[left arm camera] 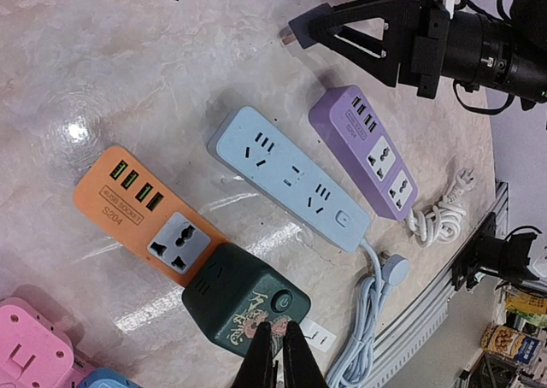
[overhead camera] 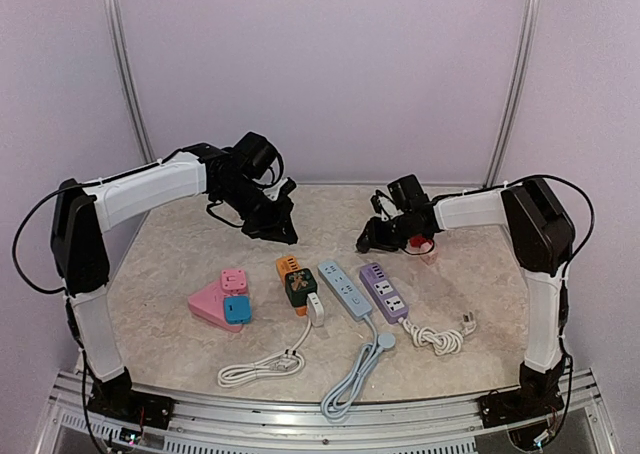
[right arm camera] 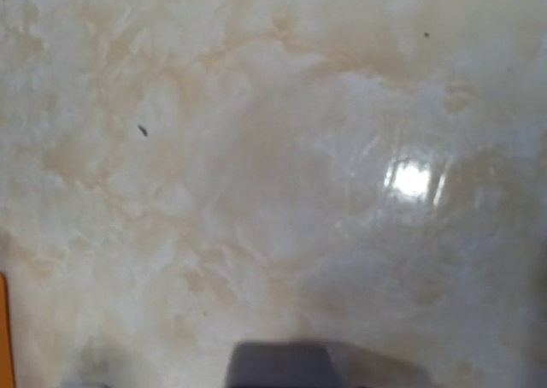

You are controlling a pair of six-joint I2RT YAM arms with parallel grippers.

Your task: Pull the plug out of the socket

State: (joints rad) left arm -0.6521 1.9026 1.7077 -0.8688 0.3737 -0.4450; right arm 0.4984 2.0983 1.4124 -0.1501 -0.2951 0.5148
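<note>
Left wrist | left tool pinched together, holding nothing | right tool opening: cannot tell

We count three power strips: orange strip, pale blue strip, purple strip. Four adapters: green cube, pink square, pink wedge, small blue block. Three cords: white cord, second white cord, blue cord.

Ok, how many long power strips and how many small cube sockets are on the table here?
Power strips: 3 (orange strip, light blue strip, purple strip)
Cube sockets: 3 (pink cube, blue cube, dark green cube)
Total: 6
</note>
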